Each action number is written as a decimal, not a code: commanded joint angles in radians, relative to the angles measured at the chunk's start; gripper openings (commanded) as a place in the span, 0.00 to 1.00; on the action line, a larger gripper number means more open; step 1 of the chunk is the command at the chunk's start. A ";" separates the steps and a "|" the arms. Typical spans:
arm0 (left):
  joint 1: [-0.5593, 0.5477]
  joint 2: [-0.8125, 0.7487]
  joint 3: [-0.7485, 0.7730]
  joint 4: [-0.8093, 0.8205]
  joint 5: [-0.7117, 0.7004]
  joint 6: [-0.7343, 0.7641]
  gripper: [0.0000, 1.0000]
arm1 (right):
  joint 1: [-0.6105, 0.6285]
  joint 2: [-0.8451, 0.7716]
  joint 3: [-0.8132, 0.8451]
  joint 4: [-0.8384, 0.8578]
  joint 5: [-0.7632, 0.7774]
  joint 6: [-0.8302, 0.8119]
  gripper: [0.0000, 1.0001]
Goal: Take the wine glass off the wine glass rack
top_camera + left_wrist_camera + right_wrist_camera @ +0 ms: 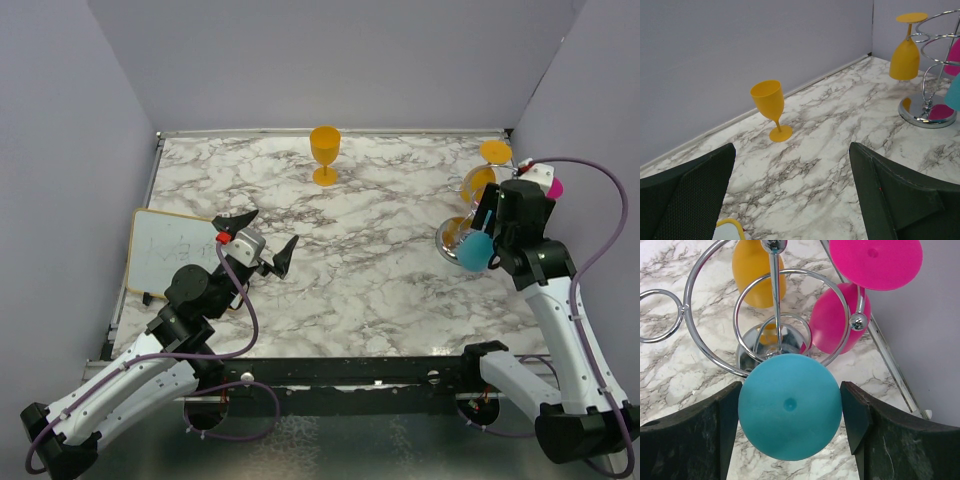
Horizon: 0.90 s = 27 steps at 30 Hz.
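Right end effector (791,392) on teal glass (790,417)

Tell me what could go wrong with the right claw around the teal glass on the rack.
1. The right claw grips the teal wine glass by its smooth round edge, so it may slip.
2. The glass hangs in the wire loops of the wine glass rack; a crooked pull could snag and tip the rack.
3. That could shake off the pink glass and orange glass hanging alongside.

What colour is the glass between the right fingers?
The wine glass is teal blue, clearest in the right wrist view.
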<state>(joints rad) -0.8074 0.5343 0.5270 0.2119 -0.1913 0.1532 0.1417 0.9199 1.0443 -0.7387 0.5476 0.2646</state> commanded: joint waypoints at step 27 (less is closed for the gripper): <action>-0.009 0.013 -0.006 0.025 -0.017 0.017 1.00 | -0.010 -0.105 0.107 -0.199 -0.047 -0.001 0.67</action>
<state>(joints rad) -0.8120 0.5457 0.5270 0.2123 -0.1917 0.1638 0.1360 0.8425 1.1004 -0.9058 0.5034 0.2649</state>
